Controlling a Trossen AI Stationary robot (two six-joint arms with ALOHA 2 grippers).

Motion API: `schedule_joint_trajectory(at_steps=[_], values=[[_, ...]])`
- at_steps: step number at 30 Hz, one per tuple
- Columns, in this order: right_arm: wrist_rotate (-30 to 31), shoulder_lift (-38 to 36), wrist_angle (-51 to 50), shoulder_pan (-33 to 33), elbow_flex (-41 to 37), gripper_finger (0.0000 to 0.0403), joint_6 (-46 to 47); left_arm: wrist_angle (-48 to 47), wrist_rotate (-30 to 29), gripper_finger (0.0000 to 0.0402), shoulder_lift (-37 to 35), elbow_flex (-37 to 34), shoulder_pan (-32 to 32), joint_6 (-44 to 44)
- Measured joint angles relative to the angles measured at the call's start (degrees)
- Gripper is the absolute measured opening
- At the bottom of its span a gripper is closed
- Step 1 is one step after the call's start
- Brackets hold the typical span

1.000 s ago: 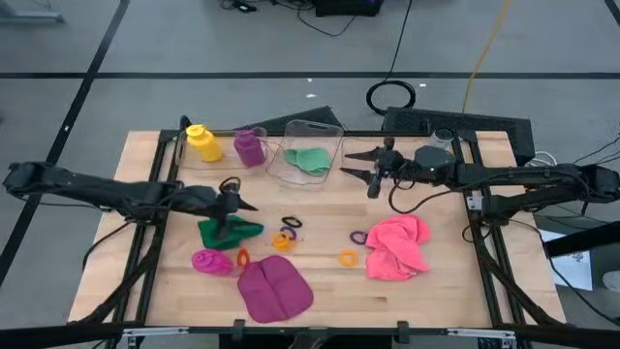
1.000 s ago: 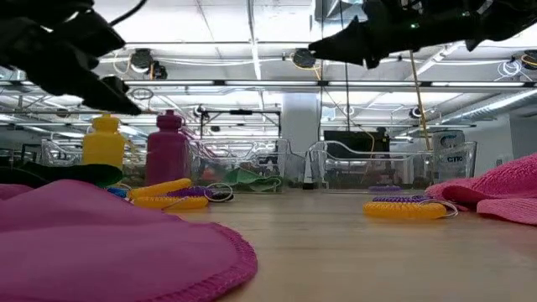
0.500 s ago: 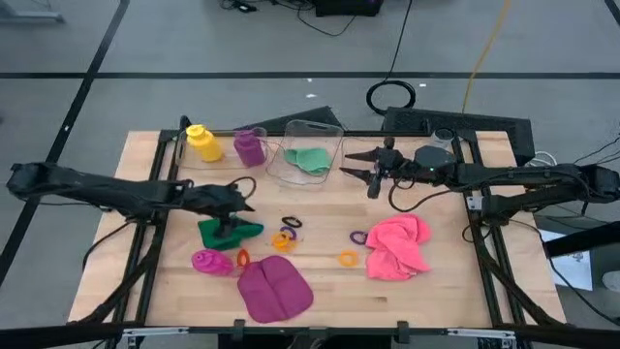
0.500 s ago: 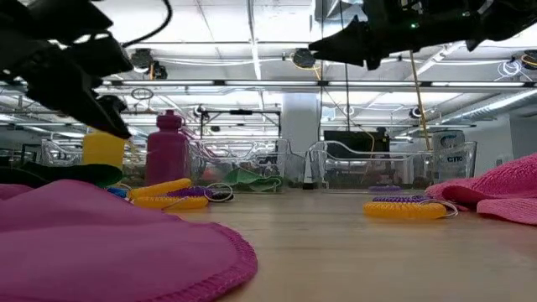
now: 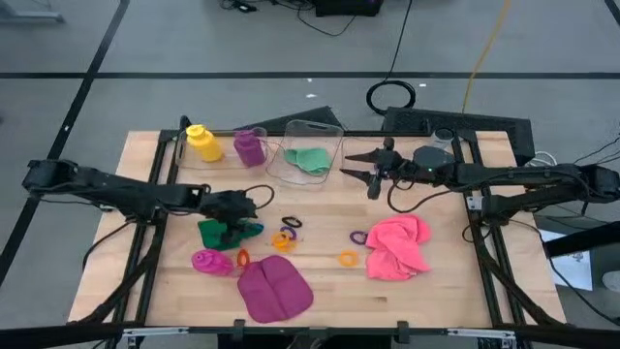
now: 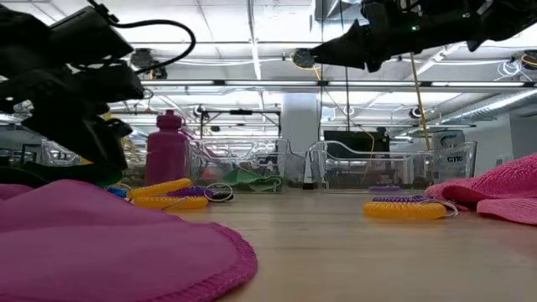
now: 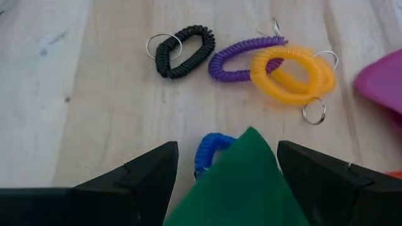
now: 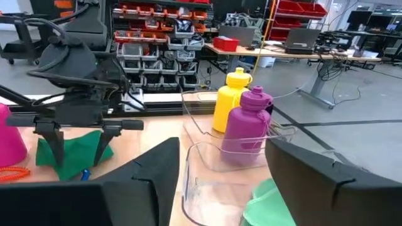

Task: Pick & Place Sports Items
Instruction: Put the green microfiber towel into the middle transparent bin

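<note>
A dark green cloth (image 5: 248, 231) lies bunched on the table's left half, with a blue ring (image 7: 210, 149) at its tip. My left gripper (image 5: 235, 224) is open. It slants down over the cloth, one finger on each side of its raised tip (image 7: 248, 164). Black (image 7: 186, 50), purple (image 7: 242, 58) and yellow (image 7: 292, 69) rings lie just beyond it. My right gripper (image 5: 346, 165) hangs open and level above the table, beside the clear bin (image 5: 329, 136). A yellow bottle (image 5: 201, 142) and a purple bottle (image 5: 249, 147) stand at the far edge. My left gripper comes down on the green cloth slanting from the table's left, its open fingers (image 7: 151, 172) standing on either side of the raised tip. I cannot tell whether they touch the cloth, which lies on the table.
The clear bin holds a light green cloth (image 5: 310, 160). A magenta bottle (image 5: 211, 262) lies on its side near a magenta cloth (image 5: 274, 291). A pink cloth (image 5: 397, 244) sits at the right, with an orange ring (image 5: 347, 258) and a purple ring (image 5: 358, 236) beside it.
My left gripper has come down toward the green cloth and a little toward the table's right edge, tipping further downward. Its fingers now straddle the cloth. The cloth has not moved.
</note>
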Motion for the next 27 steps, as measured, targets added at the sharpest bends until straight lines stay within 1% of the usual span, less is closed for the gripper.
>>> schedule_joint_trajectory(at_steps=[10, 13, 15, 17, 25, 26, 27], values=[[0.02, 0.0, 0.08, 0.0, 0.0, 0.0169, -0.43, -4.06, -0.45, 0.0232, 0.02, 0.0, 0.0, -0.61], [0.02, 0.0, 0.1, 0.0, 0.0, 0.0169, -0.43, -4.11, -0.57, 0.022, 0.02, 0.0, 0.0, -0.61], [0.02, 0.0, 0.1, 0.0, 0.0, 0.0169, -0.43, -4.21, -0.57, 0.0198, 0.02, 0.0, 0.0, -0.63], [0.01, 0.0, 0.1, 0.0, 0.0, 0.0169, -0.43, -4.23, -0.59, 0.0167, 0.02, 0.0, 0.0, -0.69], [0.02, 0.0, 0.1, 0.0, 0.0, 0.0169, -0.43, -5.46, -0.63, 0.0011, 0.02, 0.0, 0.0, -0.34], [0.02, 0.0, 0.1, 0.0, 0.0, 0.0169, -0.43, -5.48, -0.64, 0.0002, 0.02, 0.0, 0.0, -0.05], [0.02, 0.0, 0.1, 0.0, 0.0, 0.0169, -0.43, -5.52, -0.66, 0.0003, 0.02, 0.0, 0.0, 0.28]])
